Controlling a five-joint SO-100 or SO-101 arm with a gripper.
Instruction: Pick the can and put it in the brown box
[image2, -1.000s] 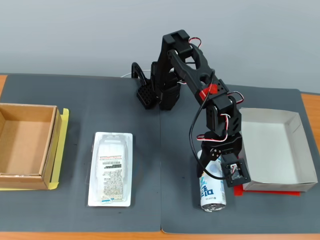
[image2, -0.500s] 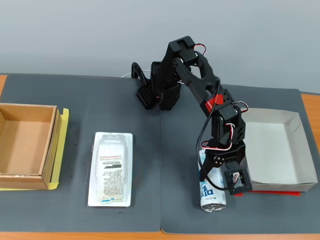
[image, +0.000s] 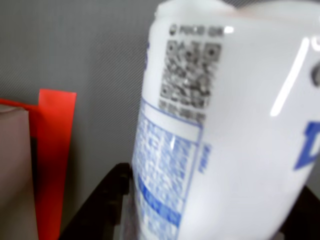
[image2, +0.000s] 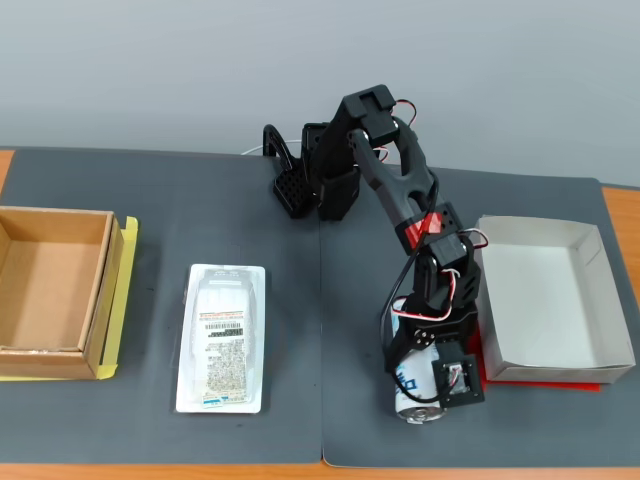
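The can (image2: 408, 381) is white with blue lettering and a silver end. It is at the right of the dark mat, just left of the white paper box, with its silver end toward the mat's front edge. My gripper (image2: 428, 372) is part open around the can. I cannot tell whether the can touches the mat. In the wrist view the can (image: 225, 130) fills most of the frame, with a black finger (image: 102, 202) against its lower left side. The brown box (image2: 100, 290) stands empty at the far left of the fixed view, far from the gripper.
A white paper box (image2: 555, 300) on a red sheet (image2: 560, 385) stands right beside the gripper; the sheet (image: 55, 160) also shows in the wrist view. A flat white plastic package (image2: 222, 338) with a barcode lies on the mat between the can and the brown box.
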